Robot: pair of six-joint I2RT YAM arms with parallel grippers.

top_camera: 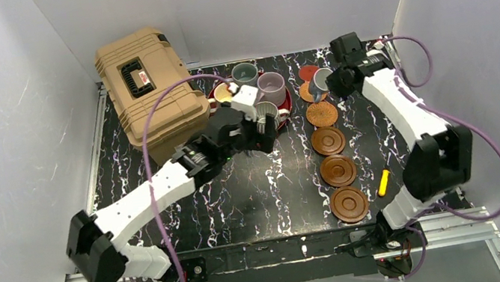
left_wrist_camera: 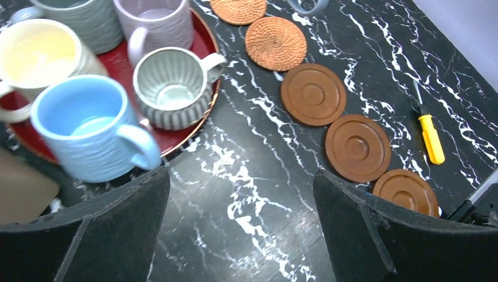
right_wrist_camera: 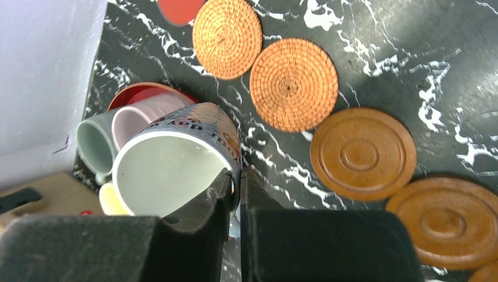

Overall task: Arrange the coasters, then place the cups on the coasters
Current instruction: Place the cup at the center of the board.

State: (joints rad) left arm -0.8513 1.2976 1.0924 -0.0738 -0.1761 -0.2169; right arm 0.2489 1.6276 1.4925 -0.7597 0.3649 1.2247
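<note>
My right hand (right_wrist_camera: 235,176) has the mug (right_wrist_camera: 170,176) pinched by its rim, so I'd level it, centre over an orange coaster (right_wrist_camera: 293,82) and lower gently; left hand (left_wrist_camera: 239,182) is wide open.

A tan hard-plastic case (top_camera: 148,89) with ribbed sides, a black handle and a small red-and-white label on its lid sits at the far left corner of the black counter with white marble veining (top_camera: 269,183), turned at an angle to the edges. Just beside its right side lies a large round red tray (left_wrist_camera: 120,61). A small screwdriver with a yellow handle and thin metal shaft (top_camera: 384,182) lies flat near the counter's right edge. Plain pale walls (top_camera: 248,5) enclose the counter on three sides.
</note>
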